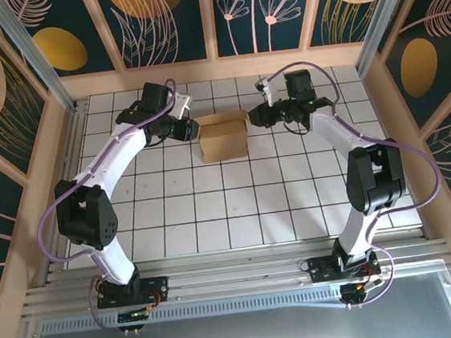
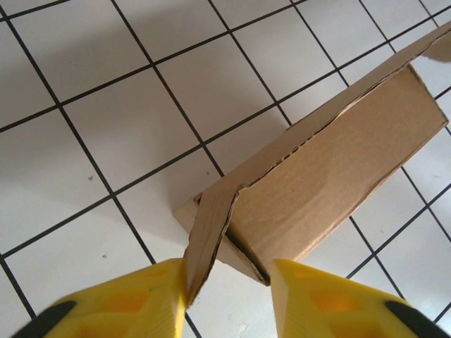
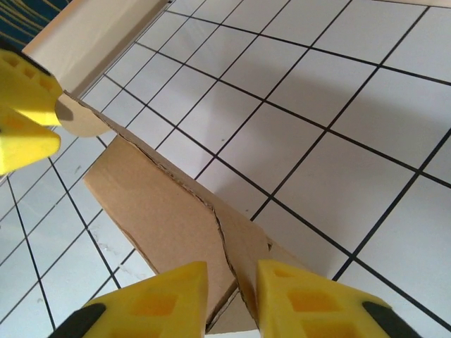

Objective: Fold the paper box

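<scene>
The brown paper box [image 1: 223, 141] lies on the white gridded table towards the back, partly folded, with loose end flaps. My left gripper [image 1: 192, 129] is at its left end. In the left wrist view that gripper [image 2: 229, 271] stands open. A loose flap [image 2: 211, 232] leans on its left finger, and the box corner [image 2: 338, 169] touches the right finger. My right gripper [image 1: 251, 118] is at the box's right end. In the right wrist view it [image 3: 232, 271] is closing on the end wall and flap of the box [image 3: 155, 211].
The tiled table [image 1: 238, 208] runs wide in front of the box. A wooden back wall [image 1: 215, 69] stands close behind it, and side walls with an aluminium frame close in left and right. The left gripper's yellow fingers [image 3: 21, 113] show at the box's far end.
</scene>
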